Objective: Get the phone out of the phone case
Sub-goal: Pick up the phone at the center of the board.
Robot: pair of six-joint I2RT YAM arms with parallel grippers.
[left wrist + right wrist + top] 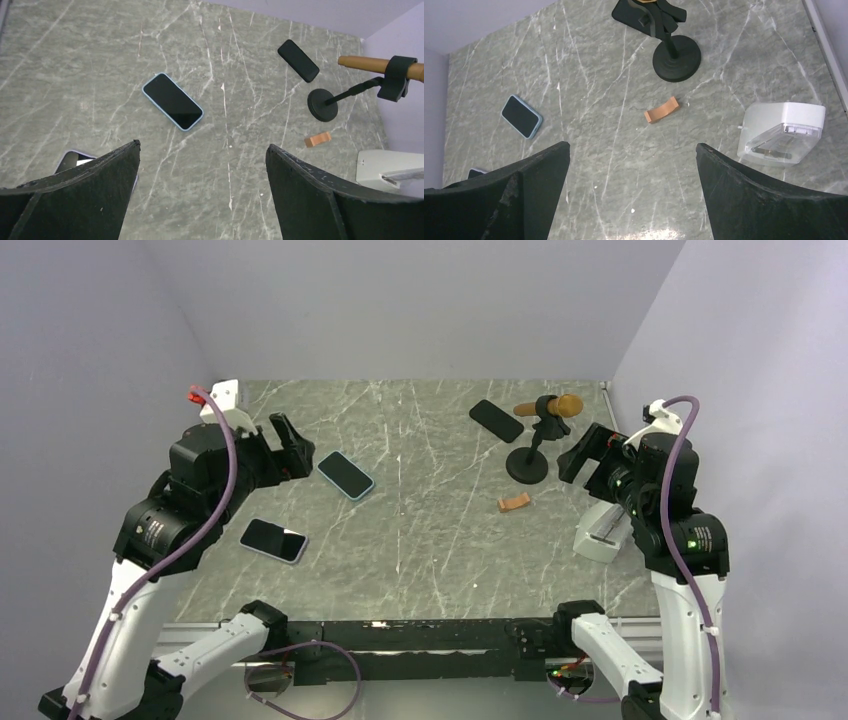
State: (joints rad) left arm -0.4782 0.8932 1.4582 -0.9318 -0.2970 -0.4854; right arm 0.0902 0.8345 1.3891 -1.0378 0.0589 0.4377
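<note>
Phone (345,474) lies flat on the marble table (430,550), left of centre, set diagonally, screen up & dark. Its case (148,84) shows as a thin light-blue rim w/ rounded corners all round the glass. Left gripper (202,148) hangs above & just beside it, jaws spread wide, nothing held. Right gripper (633,147) is also wide apart & empty, well away on the right side. 2nd phone (273,539) w/ pale edge lies nearer the left arm. A 3rd, all-black phone (497,420) lies at the far side by the black stand (527,462).
</note>
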